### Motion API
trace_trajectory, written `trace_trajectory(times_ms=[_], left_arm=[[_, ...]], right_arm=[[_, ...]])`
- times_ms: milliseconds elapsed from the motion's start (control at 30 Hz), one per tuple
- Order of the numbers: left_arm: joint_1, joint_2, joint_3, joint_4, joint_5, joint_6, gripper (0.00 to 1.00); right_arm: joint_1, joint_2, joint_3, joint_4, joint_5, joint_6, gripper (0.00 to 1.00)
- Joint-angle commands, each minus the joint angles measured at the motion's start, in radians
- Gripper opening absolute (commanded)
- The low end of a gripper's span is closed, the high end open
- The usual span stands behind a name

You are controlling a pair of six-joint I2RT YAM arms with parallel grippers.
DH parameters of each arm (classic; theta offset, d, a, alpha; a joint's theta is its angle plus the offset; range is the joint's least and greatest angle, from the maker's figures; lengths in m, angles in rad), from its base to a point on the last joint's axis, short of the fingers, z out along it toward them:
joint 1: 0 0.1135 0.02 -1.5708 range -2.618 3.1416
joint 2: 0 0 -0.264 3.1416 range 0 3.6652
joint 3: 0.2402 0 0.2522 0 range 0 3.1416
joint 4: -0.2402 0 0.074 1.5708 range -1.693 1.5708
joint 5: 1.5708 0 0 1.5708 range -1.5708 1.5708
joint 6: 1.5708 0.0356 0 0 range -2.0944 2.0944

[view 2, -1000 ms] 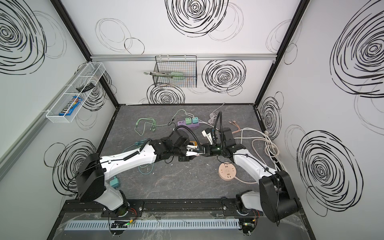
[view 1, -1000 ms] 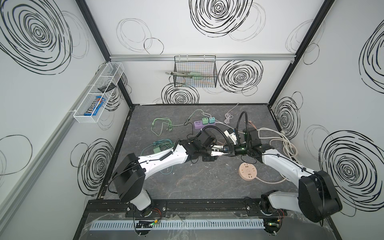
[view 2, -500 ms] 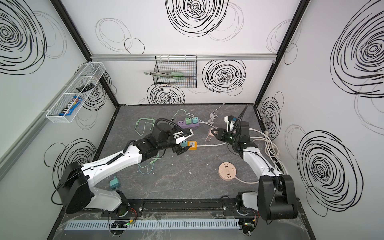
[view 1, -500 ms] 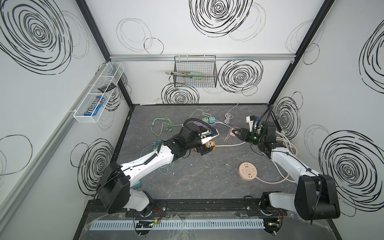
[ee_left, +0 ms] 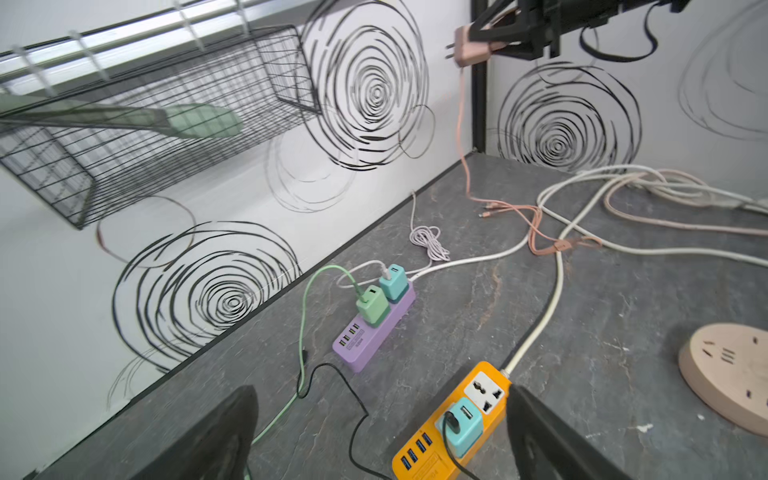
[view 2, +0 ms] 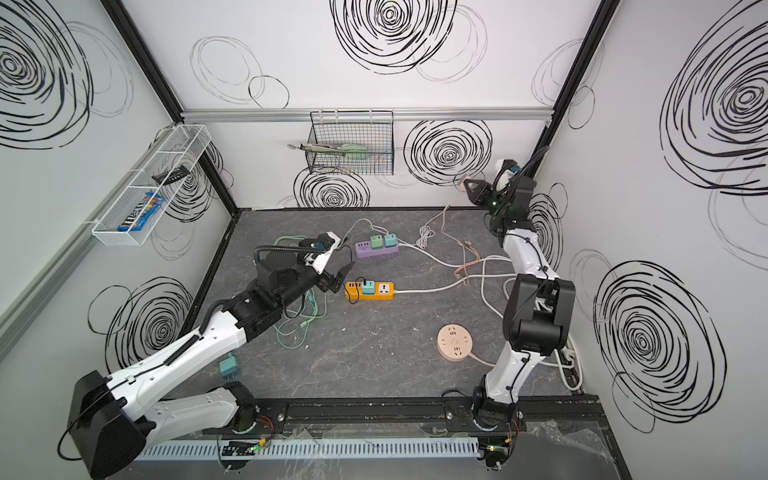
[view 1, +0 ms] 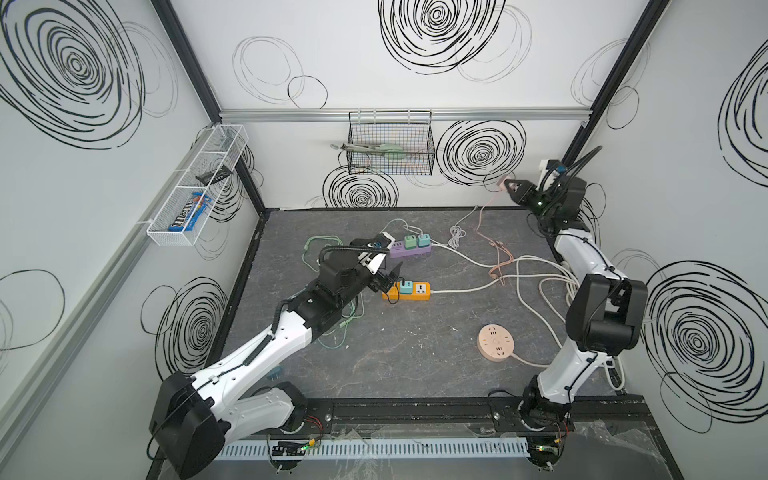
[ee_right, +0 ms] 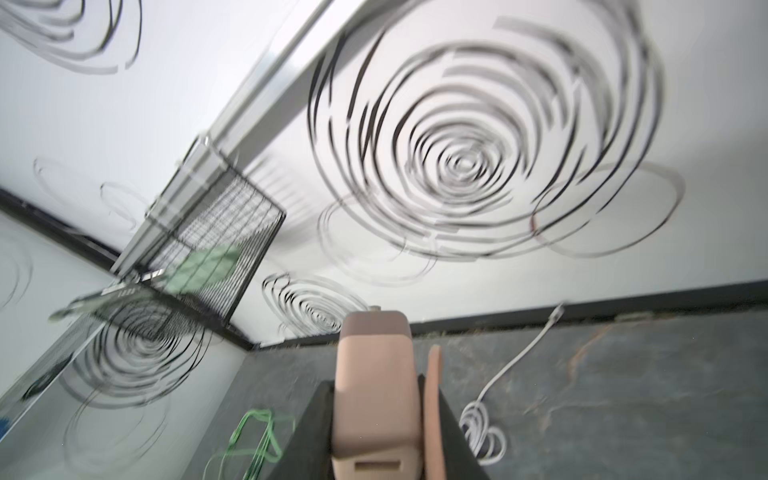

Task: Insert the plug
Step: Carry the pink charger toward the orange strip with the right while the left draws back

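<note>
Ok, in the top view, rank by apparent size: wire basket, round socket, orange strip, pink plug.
1. wire basket, clearly largest.
2. round socket and orange strip: too close to rank.
3. pink plug, smallest, though raised nearer the camera.

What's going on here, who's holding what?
The right gripper holds the pink plug high near the back right corner, cable trailing down to the table. The left gripper hovers with jaws open at the orange power strip, holding nothing. A teal charger fills one socket there; the pink plug is not yet inserted.
</note>
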Motion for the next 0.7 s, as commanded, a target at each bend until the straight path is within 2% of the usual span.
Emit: trace_trajectory(times_ms=[0,100,167,300,367,467,667], left_arm=[[0.038,-0.035,0.017,-0.003,-0.043,-0.094,0.96],[0.060,-0.049,0.020,-0.015,-0.060,-0.130,0.96],[0.080,-0.049,0.021,-0.022,-0.063,-0.157,0.96],[0.124,-0.028,0.057,-0.096,-0.014,-0.191,0.96],[0.137,-0.010,0.081,-0.144,0.000,-0.192,0.96],[0.147,0.008,0.101,-0.191,0.027,-0.184,0.96],[0.154,0.004,0.088,-0.207,0.038,-0.174,0.96]], right_arm=[[-0.045,0.046,0.182,-0.025,0.032,0.019,0.00],[-0.025,0.061,0.165,-0.025,-0.055,-0.084,0.00],[0.004,0.059,0.098,-0.050,-0.114,-0.201,0.00],[0.074,0.057,-0.032,-0.186,-0.121,-0.491,0.00],[0.105,0.068,-0.076,-0.249,-0.177,-0.619,0.00],[0.154,0.102,-0.087,-0.400,-0.247,-0.822,0.00],[0.243,0.199,0.028,-0.811,-0.291,-1.240,0.00]])
